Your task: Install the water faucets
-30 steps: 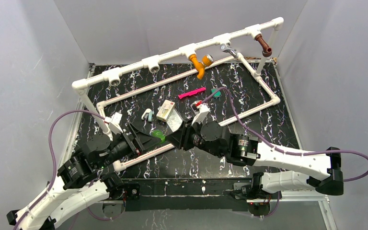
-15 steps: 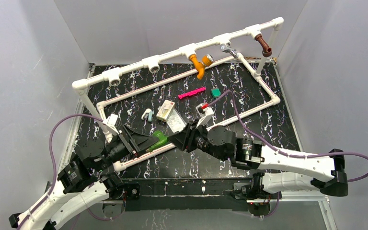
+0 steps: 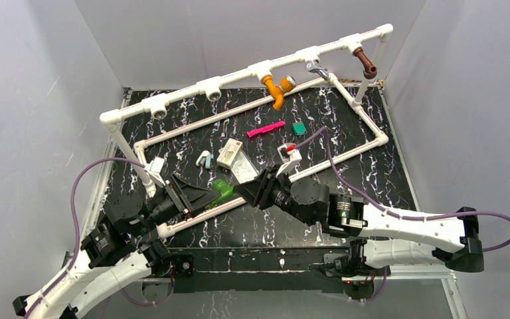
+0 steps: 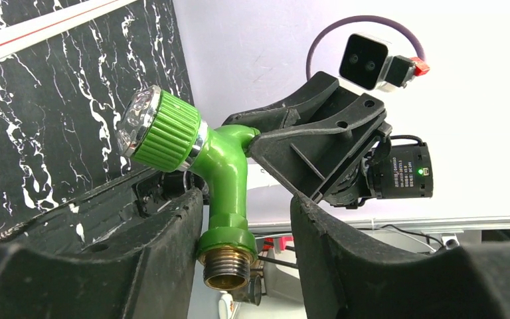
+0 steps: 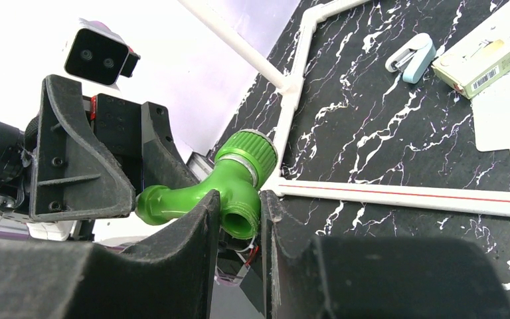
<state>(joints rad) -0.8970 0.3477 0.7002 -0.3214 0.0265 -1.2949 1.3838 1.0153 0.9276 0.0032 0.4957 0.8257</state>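
The green faucet (image 3: 222, 189) is held clear of the table (image 3: 352, 119) at lower centre of the overhead view, between the two pincers. The right gripper (image 5: 239, 199) is clamped on it: in the right wrist view both fingers press against the sides of one green branch of the body, just below the ribbed knob. The left gripper (image 4: 246, 199) is open around the faucet and not clamped. In the left wrist view the brass threaded end points toward the bottom of the frame between the two fingers. The finger at lower left touches the green collar above the thread, while the finger at lower right stands apart from it with a visible gap. The ribbed knob, capped with a clear faceted disc, sits at upper left of that view. Three further faucets hang from tees on the upper rail of the white pipe frame (image 3: 236, 78): the orange faucet (image 3: 275, 90) at upper centre of the overhead view, the brown faucet (image 3: 368, 65) at upper right and a silver faucet between them. On the table inside the frame lie a pink strip (image 3: 265, 129), a small green block (image 3: 299, 128) just to its right, and a carton (image 3: 229, 153) near centre.
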